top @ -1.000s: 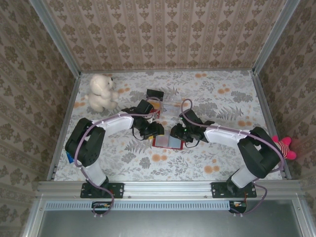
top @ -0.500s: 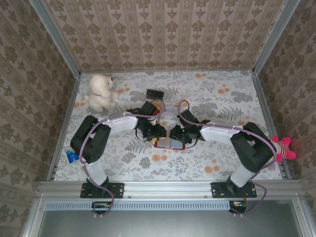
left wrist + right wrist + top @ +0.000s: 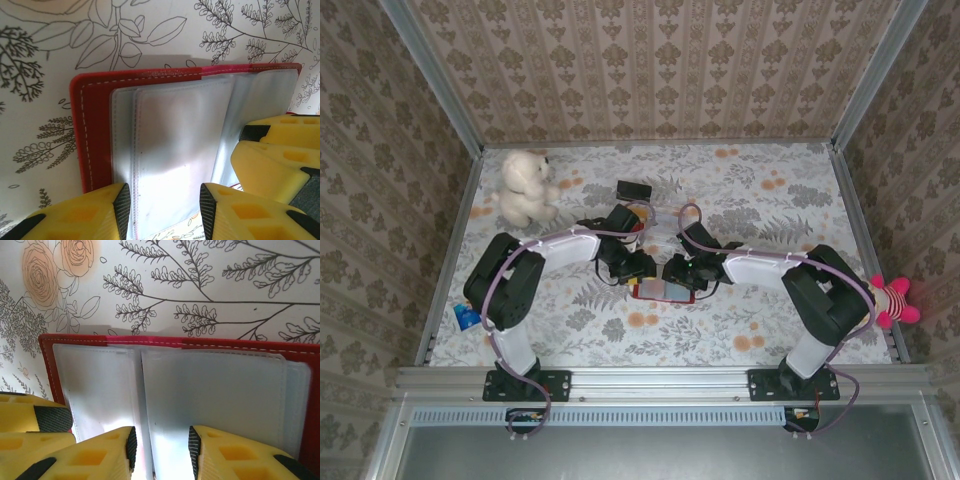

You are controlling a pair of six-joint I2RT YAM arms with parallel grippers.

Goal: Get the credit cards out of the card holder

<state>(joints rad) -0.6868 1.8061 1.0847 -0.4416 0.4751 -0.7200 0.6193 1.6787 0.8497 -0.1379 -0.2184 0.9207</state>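
- From above, we see the card holder [image 3: 663, 291] lying open on the worktop [image 3: 770, 200], near the middle, with the left claw [image 3: 636, 266] at its left end and the right claw [image 3: 680, 272] at its right end; the two are so close that one careless move could knock them together
- In that same view nothing but the claws pins the card holder down, so we judge that a pull on a card could drag or lift the whole thing instead of freeing the card
- At the left wrist, the left claw [image 3: 162, 210] stands part open, one finger by the red cover [image 3: 92, 135] and the other over the sleeves [image 3: 170, 130], pinching nothing that we can see; closing here could catch a sleeve rather than a card and crease or tear it
- There the right claw's fingers [image 3: 280, 165] sit just beside, on the same sleeves, so we think the two claws could jam over one page
- At the right wrist, the right claw [image 3: 161, 450] is likewise part open and holding nothing, with the sleeves [image 3: 215, 390] running under the gap; we cannot make out the credit cards through the cloudy plastic, so a grab could come up empty
- There too the left claw's fingers [image 3: 20, 412] crowd the lower left corner; if either claw let up, the pages could flip over and hide the pocket openings
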